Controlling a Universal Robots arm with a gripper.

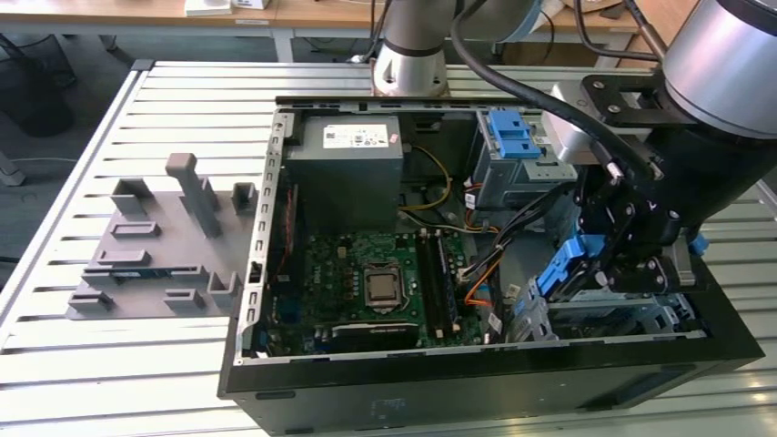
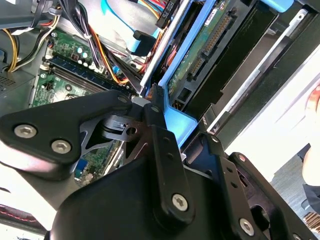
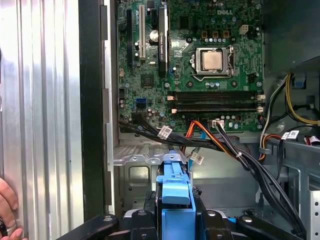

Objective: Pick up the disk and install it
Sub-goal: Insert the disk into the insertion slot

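Exterior view's left to right: grey fixture (image 1: 152, 255) on table (image 1: 73, 137); open case (image 1: 486, 382) with motherboard (image 1: 364, 273); disk (image 1: 561, 270) tilted on edge, pinched between the fingers of the gripper (image 1: 617, 273), at the drive cage (image 1: 613, 319) in the case corner on the exterior view's right, contact with cage not discernible.

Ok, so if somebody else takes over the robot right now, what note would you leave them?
Gripper: shut on the disk, clamped on its blue rail.
Disk: held tilted over the metal drive cage, inside the open computer case.
Done: the disk is picked up.
Left: the disk is not yet seated in the cage.
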